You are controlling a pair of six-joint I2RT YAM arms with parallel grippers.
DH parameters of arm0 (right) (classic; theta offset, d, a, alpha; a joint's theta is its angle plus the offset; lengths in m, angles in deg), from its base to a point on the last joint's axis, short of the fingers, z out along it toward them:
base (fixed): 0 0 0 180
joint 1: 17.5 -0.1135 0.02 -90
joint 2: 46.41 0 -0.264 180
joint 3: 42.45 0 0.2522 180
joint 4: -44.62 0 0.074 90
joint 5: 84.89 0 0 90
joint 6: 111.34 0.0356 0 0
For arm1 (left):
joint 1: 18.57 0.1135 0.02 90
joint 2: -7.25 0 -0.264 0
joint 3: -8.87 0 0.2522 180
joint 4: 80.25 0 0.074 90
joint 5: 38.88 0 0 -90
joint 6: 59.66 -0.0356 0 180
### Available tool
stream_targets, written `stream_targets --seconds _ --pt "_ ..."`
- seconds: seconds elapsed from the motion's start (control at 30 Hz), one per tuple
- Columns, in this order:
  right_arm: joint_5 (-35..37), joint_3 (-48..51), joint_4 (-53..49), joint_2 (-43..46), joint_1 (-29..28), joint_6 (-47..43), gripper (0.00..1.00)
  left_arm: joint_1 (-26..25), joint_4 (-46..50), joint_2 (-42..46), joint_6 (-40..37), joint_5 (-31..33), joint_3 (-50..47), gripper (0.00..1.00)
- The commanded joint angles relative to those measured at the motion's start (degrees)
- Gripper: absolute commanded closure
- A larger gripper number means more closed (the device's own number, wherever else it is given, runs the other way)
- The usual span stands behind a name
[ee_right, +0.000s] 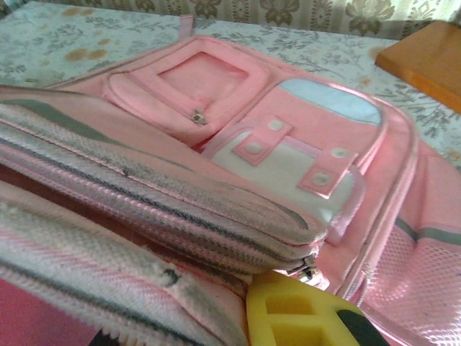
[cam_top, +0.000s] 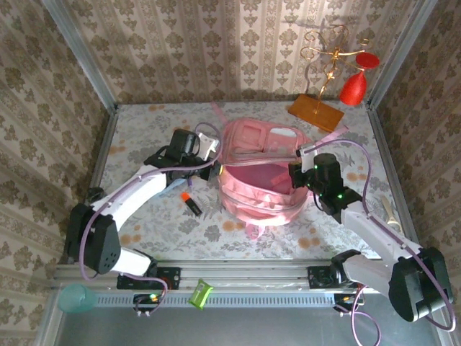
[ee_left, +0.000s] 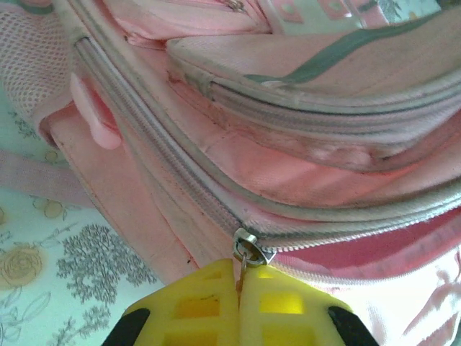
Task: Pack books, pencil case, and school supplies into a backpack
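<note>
**Open pocket lies between the two claws**

Patterned wallpaper closes in a floral worktop (cam_top: 144,137). From above, the pink backpack (cam_top: 259,144) lies flat between the arms. The left claw (cam_top: 214,170) meets its left edge and the right claw (cam_top: 297,171) its right edge, with the main pocket gaping between them. A black-and-orange pen (cam_top: 191,202) lies behind the left claw, toward that arm's base and well apart from the right claw. The left arm looks the nearer one to fetch it.

In the left wrist view, the left claw (ee_left: 240,281) is clenched on the metal zip pull (ee_left: 246,254). The closed zip track runs ahead and to the left, and the opened mouth lies to the right.

In the right wrist view, one yellow finger (ee_right: 302,317) sits just below a zip slider (ee_right: 310,272). Its partner is hidden behind the zip rim, so I cannot tell whether this claw grips anything.
</note>
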Motion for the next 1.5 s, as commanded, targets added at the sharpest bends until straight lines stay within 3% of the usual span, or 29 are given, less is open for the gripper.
stream_targets --seconds 0.0,0.13,0.27,0.4,0.47,0.7,0.73,0.87,1.07,1.27,1.37,1.47 --pt "10.38 0.79 3.64 2.9 7.54 9.1 1.0 8.11 1.78 -4.18 3.5 16.28 -1.86 1.0" --pt "7.29 1.03 4.76 4.15 11.7 10.58 1.0 9.36 -1.15 -6.9 3.3 13.18 -0.22 1.0" --pt "3.84 -3.79 -1.57 0.4 9.49 5.61 1.0 8.84 -3.91 -5.61 4.11 4.86 -1.2 1.0" --pt "17.88 -3.75 -2.08 -1.44 -4.46 -6.33 0.61 6.83 -4.92 -3.1 5.4 -0.75 -2.11 1.0" --pt "23.2 -4.78 -4.89 -2.53 -8.15 -8.4 0.42 6.23 -4.19 -2.21 5.29 -1.11 -1.29 1.0" --pt "40.93 -9.31 -14.45 -5.3 -22.12 -18.17 0.08 5.13 -0.29 -1.24 3.87 -0.05 2.1 1.0" --pt "42.29 -10.23 -15.44 -5.91 -23.87 -19.78 0.08 4.9 -0.12 -1.26 3.86 -0.07 2.31 1.0" --pt "41.2 -12.15 -12.39 -8.53 -27.59 -26.49 0.07 4.12 0.64 -1.17 3.47 -0.05 2.78 1.0" --pt "31.17 -17.53 -7.91 -15.75 -28.94 -32.3 0.1 3.2 1.2 -0.83 3.04 -0.33 2.89 1.0" --pt "21.86 -23.88 -2.92 -24.46 -29.61 -30.32 0.2 0.42 1.18 -0.72 3.05 -0.41 3.12 1.0" --pt "22.05 -25.58 -1.36 -27.48 -29.5 -29.55 0.4 0.13 0.72 -0.09 3.36 -0.72 2.65 1.0" --pt "22.75 -24.1 -1.84 -26.19 -28.43 -28.79 0.73 0.8 1.09 1.33 3.66 1.76 1.8 1.0"
